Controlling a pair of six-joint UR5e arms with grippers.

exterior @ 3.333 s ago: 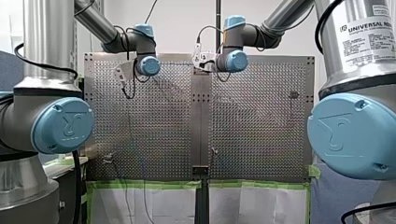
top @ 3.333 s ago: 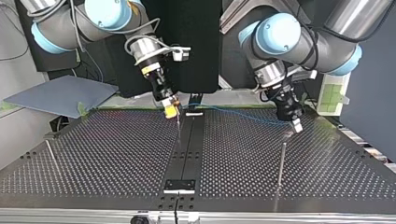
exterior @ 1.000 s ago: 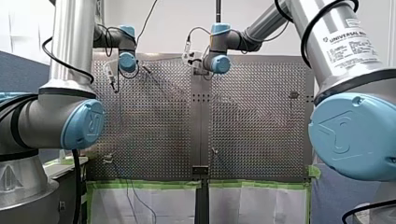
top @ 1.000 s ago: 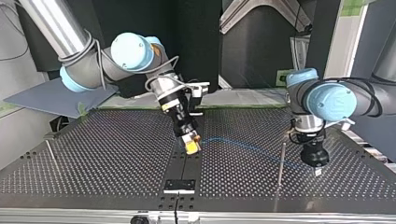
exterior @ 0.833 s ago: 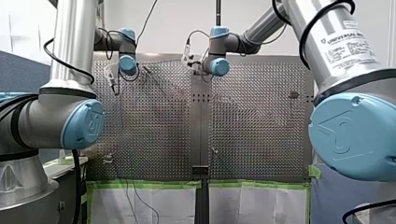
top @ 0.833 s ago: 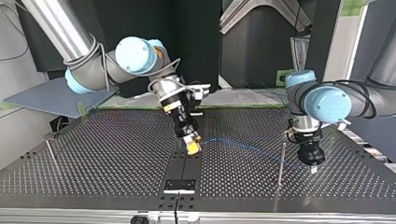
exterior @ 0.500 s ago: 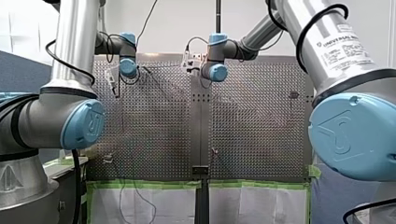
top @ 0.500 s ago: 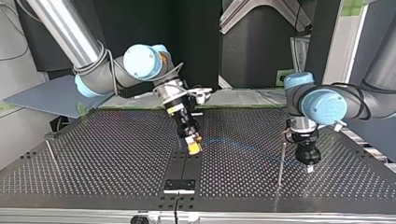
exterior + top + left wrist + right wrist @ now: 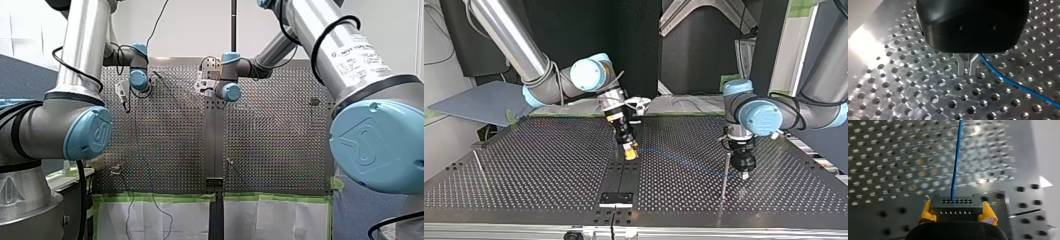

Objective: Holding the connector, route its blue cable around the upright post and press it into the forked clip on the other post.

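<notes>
Right hand is clamped on the connector, yellow pads on both its ends, low over the dark centre strip of the desk. The blue cable leaves it straight ahead. Left hand hangs just right of the thin post in the top view, fingers nearly together. The cable runs right beside them; can't tell if it's pinched. My read of the step: wrap around that post. Keep the cable low and lightly taut, and swing the connector wide so slack can't ride over the post top. Left hand crowds the post. Second post is well apart at top view's left; fork not discernible.
</notes>
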